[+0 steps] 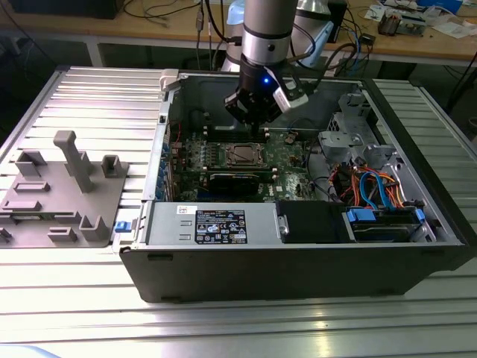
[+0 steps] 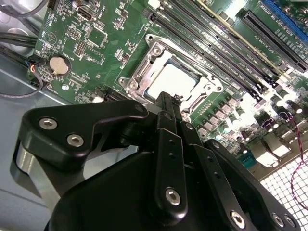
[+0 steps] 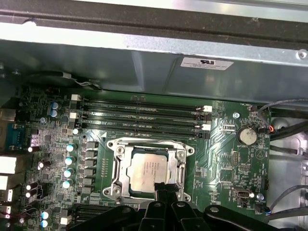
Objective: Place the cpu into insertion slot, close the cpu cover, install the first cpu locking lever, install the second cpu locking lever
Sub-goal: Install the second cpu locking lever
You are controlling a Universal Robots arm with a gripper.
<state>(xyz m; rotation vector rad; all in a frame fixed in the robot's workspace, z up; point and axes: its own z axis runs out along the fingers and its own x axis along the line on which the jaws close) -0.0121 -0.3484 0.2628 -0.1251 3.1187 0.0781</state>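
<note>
The cpu [image 3: 148, 172] lies flat in the insertion slot [image 3: 117, 188] of the green motherboard, its silver top showing in both wrist views [image 2: 172, 80]. The cpu cover [image 3: 181, 166] lies down around it as a metal frame [image 2: 144, 70]. A thin wire lever [image 3: 144, 141] runs along one side of the socket. My gripper [image 3: 163, 188] hangs just above the socket's edge, its black fingers [image 2: 166, 108] pressed together with nothing between them. In the exterior view the gripper [image 1: 257, 128] is inside the open computer case, over the socket [image 1: 242, 155].
Long black memory slots [image 3: 144, 115] run beside the socket. A coin battery [image 3: 247, 135] sits on the board. The case wall [image 3: 144, 62] stands close behind. Drive cage and cable bundle [image 1: 365, 179] fill the exterior view's right; a grey fixture [image 1: 67, 186] stands outside on the left.
</note>
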